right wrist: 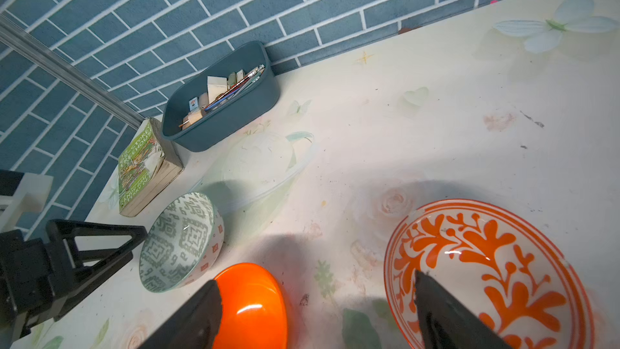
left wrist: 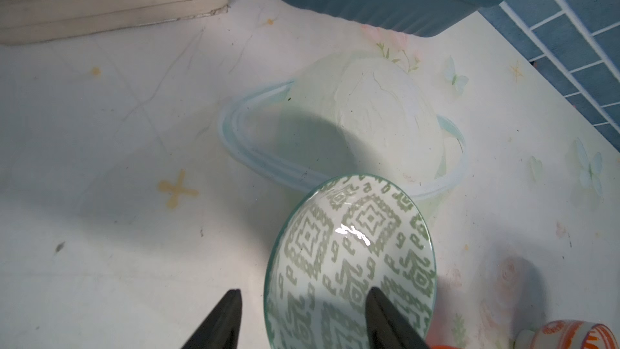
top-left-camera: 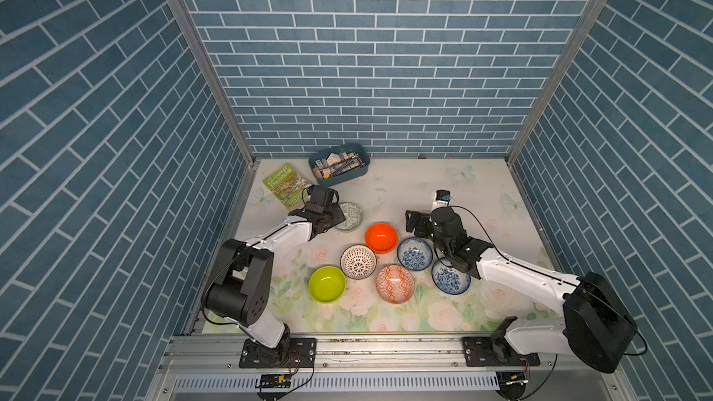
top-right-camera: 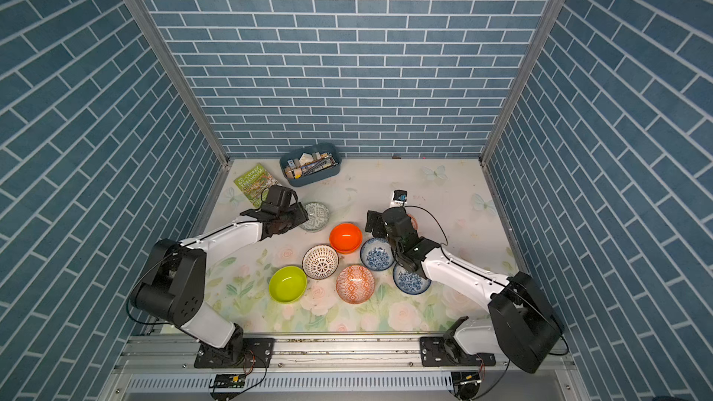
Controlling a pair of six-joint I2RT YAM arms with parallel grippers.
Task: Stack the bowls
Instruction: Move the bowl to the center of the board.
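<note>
Left wrist view: the left hand is seen spread about the rim of the grey-green bowl — one finger is set outside the wall with a gap to it, and the other is set over the patterned inside, so no pinch is shown. In both top views this bowl is found on the desk at the far left of the group, near a green book and a blue tray of stationery that is placed by the back wall. In the right wrist view the right hand is held wide apart and nothing is gripped: one finger is seen above the plain orange bowl and the other above the inside of the orange-white leaf bowl, so that bowl's near rim is straddled. In a top view the other bowls are seen standing singly on the desk, none yet stacked — the lattice bowl is set just beside the lime green bowl, the orange-white diamond bowl is placed nearest the front edge, the far blue floral bowl is found just beside the plain orange bowl, and the near blue floral bowl is partly covered by the right arm.
</note>
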